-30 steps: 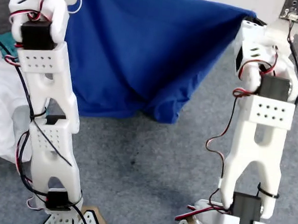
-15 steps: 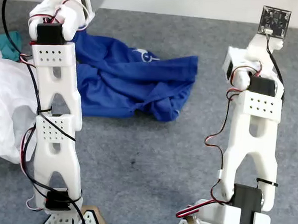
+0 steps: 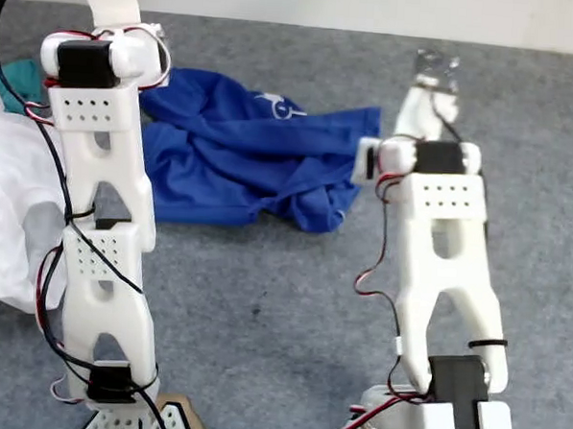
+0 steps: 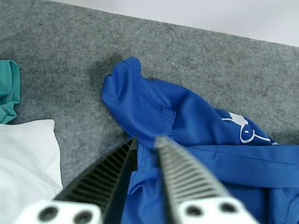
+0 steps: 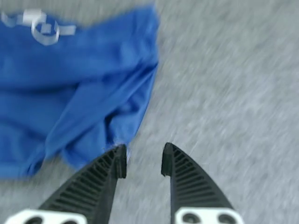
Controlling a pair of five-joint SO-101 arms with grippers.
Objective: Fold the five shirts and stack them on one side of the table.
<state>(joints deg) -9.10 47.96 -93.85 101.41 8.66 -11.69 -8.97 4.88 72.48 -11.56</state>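
Dropped from its spread, the blue shirt [image 3: 260, 165] lies bunched at twelve o'clock on the table [image 3: 291, 306]; our left gripper [image 4: 145, 138] and right gripper [image 5: 142, 150] hover at its edges, both slightly parted, empty; pinching blindly, we risk catching several layers and folding crooked.

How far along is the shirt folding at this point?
Done: nothing yet. The blue shirt lies crumpled on the grey table, with a white garment and a teal garment bunched nearby. In hand: the left pincer hangs nearly closed over the blue shirt and the right pincer is open beside its edge, neither gripping. Left: folding each shirt and stacking them.
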